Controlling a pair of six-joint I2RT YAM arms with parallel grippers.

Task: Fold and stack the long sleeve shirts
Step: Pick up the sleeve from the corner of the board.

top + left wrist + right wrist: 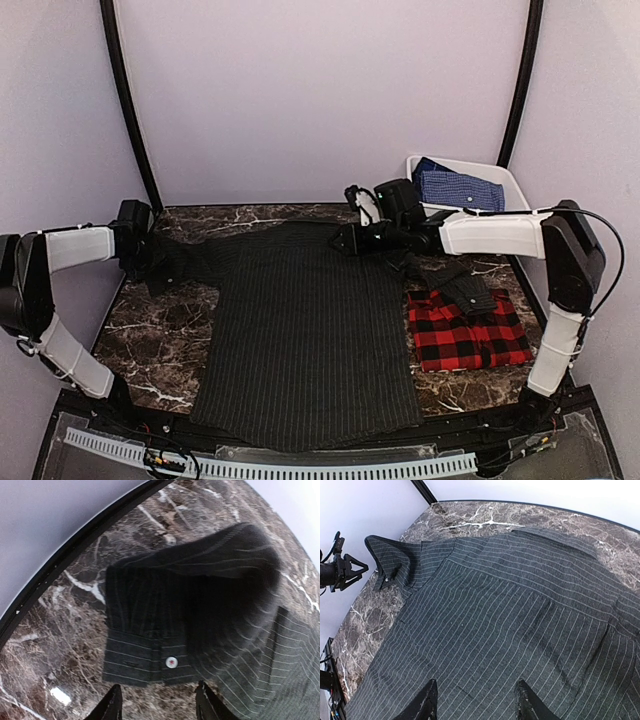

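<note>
The charcoal pinstriped shirt (305,330) lies spread flat, back up, across the middle of the marble table (160,345). Its left sleeve is folded back, and the cuff with a pale button (171,662) lies just in front of my left gripper (159,705), which is open and empty at the table's far left (150,262). My right gripper (475,702) is open and empty above the shirt's upper right shoulder (345,240). The right sleeve (465,288) lies bunched over the folded red-and-black plaid shirt (468,335) at the right.
A white bin (510,185) at the back right holds a folded blue shirt (458,188). Black frame posts (125,100) rise at the back corners. A white perforated rail (300,466) runs along the near edge.
</note>
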